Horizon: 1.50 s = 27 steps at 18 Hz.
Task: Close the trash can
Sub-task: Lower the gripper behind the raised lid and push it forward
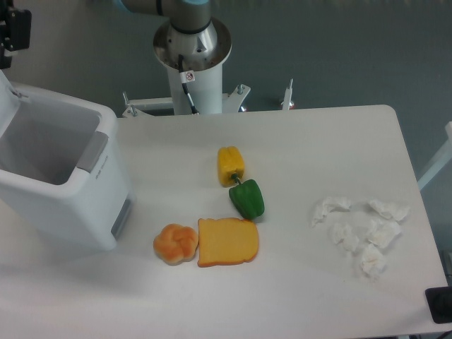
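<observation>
The trash can (60, 176) stood open at the desk's (304, 141) left edge, lid raised. The end effector (13, 32) hung above its far corner, mostly out of view; its fingers' state I couldn't tell.

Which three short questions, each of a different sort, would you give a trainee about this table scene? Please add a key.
1. True or false: the trash can has its lid shut.
2. What touches the toast slice on its left edge? A) green pepper B) bun C) tissue
3. Fill in: the yellow pepper lies just behind the ____ pepper.

Key:
1. False; the bin stands open, its inside visible.
2. B, the bun.
3. Green; the green pepper lies nearer the camera.

The tool sits at the frame's upper left corner, mostly cut off.
</observation>
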Tool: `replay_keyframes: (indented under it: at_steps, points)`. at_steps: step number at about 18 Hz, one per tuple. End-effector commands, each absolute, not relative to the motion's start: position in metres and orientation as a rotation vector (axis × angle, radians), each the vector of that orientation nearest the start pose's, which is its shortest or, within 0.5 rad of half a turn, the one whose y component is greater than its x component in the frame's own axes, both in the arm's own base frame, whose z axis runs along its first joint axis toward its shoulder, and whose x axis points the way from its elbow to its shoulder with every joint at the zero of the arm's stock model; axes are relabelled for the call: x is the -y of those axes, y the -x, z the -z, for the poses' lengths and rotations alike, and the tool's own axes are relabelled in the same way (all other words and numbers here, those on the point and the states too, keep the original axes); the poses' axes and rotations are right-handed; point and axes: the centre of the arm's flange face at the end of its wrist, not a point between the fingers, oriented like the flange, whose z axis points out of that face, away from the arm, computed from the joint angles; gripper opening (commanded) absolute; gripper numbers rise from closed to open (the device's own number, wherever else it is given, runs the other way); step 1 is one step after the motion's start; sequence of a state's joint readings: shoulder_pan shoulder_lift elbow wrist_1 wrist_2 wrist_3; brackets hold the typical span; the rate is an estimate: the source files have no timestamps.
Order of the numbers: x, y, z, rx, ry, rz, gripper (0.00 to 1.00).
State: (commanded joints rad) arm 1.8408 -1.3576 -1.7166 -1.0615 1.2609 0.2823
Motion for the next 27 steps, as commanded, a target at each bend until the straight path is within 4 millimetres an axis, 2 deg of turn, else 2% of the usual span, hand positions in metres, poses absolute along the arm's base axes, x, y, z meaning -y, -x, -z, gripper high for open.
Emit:
replay_keyframes:
  at_steps: [8,15,20,24,27]
  points:
    - [-0.465,-0.034,-0.584,-0.110,2.490,0.122,1.00]
    - [-0.465,-0.005,-0.589,-0.035,2.478,0.087,1.00]
    - [-0.465,0.006,-0.589,-0.008,2.478,0.076,1.00]
    - [-0.466,0.024,-0.587,0.036,2.481,0.061,1.00]
    - [-0.474,0.036,-0.578,0.055,2.497,0.061,1.00]
